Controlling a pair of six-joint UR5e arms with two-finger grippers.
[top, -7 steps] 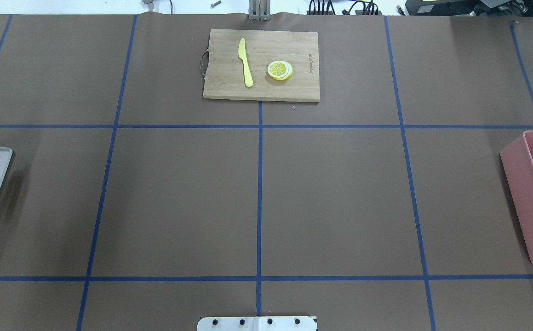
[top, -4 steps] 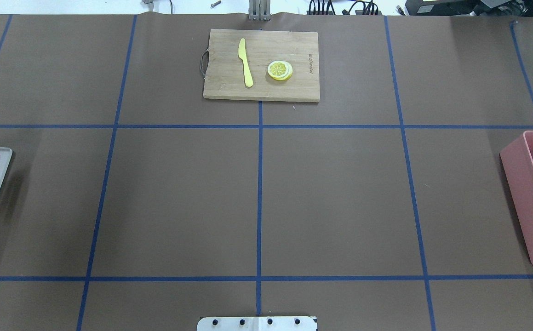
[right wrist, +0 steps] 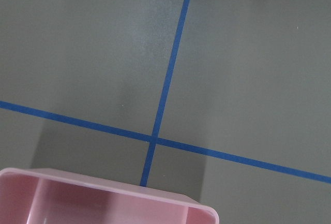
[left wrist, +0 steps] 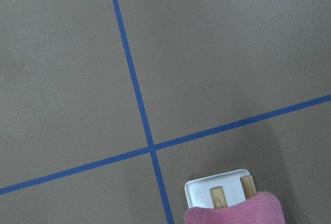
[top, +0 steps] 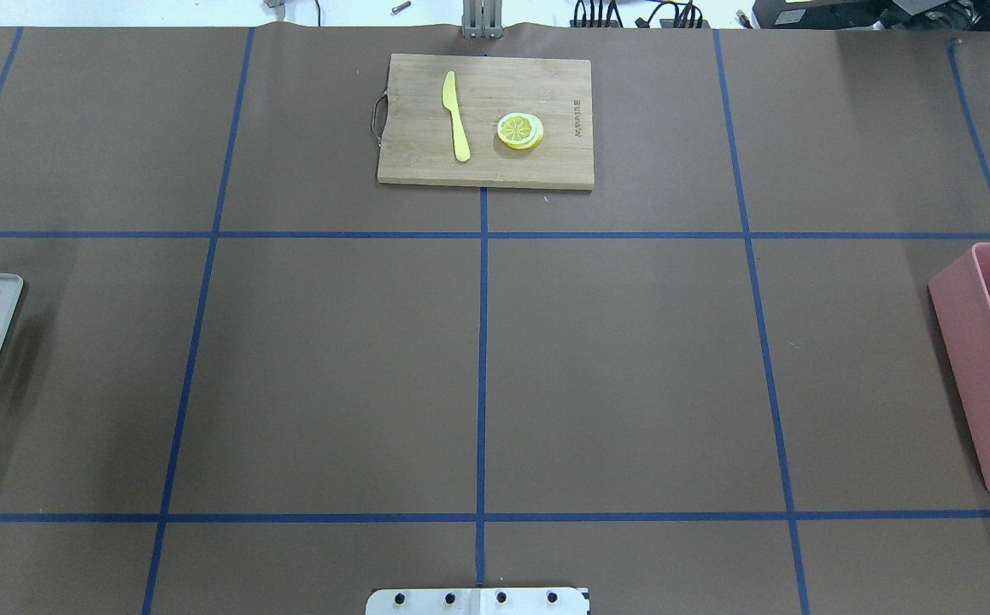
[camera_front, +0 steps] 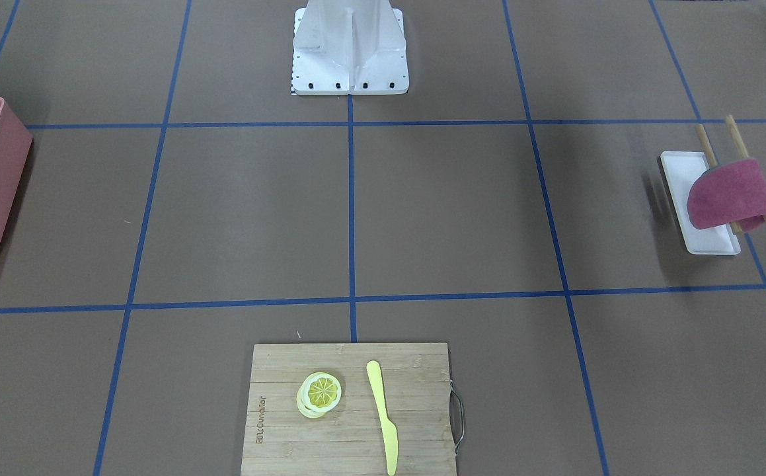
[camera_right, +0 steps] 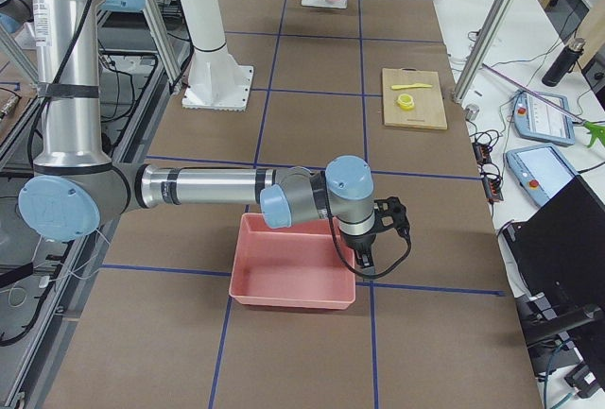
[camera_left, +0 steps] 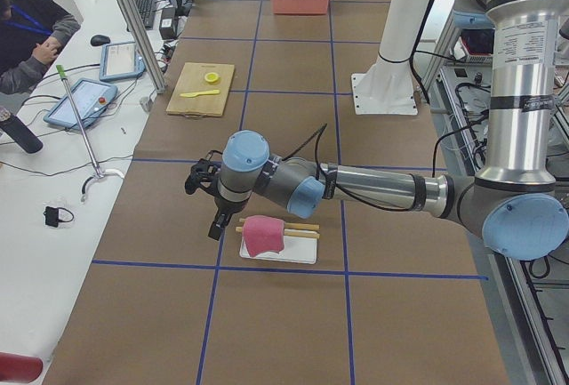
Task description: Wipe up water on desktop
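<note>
Desktop [top: 332, 367] looks dry to me, edge to edge. Wiping hasn't started I'd say: pink cloth [camera_front: 726, 195] hangs by the left edge, left gripper [camera_left: 216, 225] near it, right gripper [camera_right: 367, 260] by the right edge, can't tell if either's open.

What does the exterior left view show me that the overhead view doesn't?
Only exterior left: the left arm, with the left gripper close beside the pink cloth, and an operator.
Only overhead: the lettering on the cutting board.
Both: the desktop, the cutting board with knife and lemon slices, the pink bin, plus the cloth and white tray, which are cut off at the overhead's edge.
</note>
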